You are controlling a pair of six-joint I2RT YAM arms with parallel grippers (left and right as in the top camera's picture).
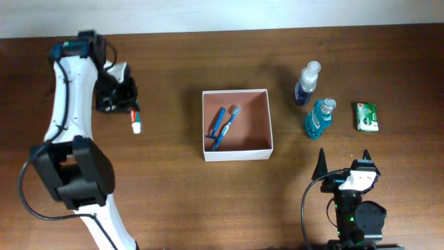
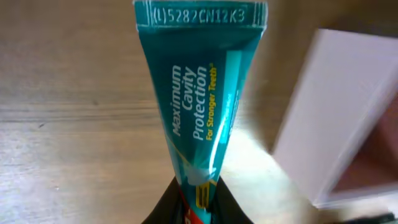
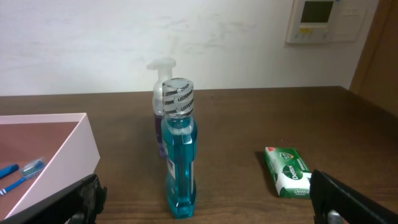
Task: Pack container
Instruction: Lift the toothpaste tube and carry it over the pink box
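The container (image 1: pixel 236 151) is a square white-walled box with a pinkish-tan inside at the table's middle; two blue toothbrushes (image 1: pixel 223 127) lie in it. It also shows in the right wrist view (image 3: pixel 68 134) and, blurred, in the left wrist view (image 2: pixel 336 124). My left gripper (image 1: pixel 119 97) is shut on a teal toothpaste tube (image 2: pixel 202 106), held above the table left of the container; its red-and-white cap end (image 1: pixel 136 123) shows in the overhead view. My right gripper (image 1: pixel 345 165) is open and empty at the front right, in front of a blue mouthwash bottle (image 3: pixel 178 149).
A purple spray bottle (image 1: pixel 306 82) stands behind the mouthwash bottle (image 1: pixel 319 118). A green soap packet (image 1: pixel 365 116) lies at the far right, also in the right wrist view (image 3: pixel 288 171). A wall rises behind the table's far edge.
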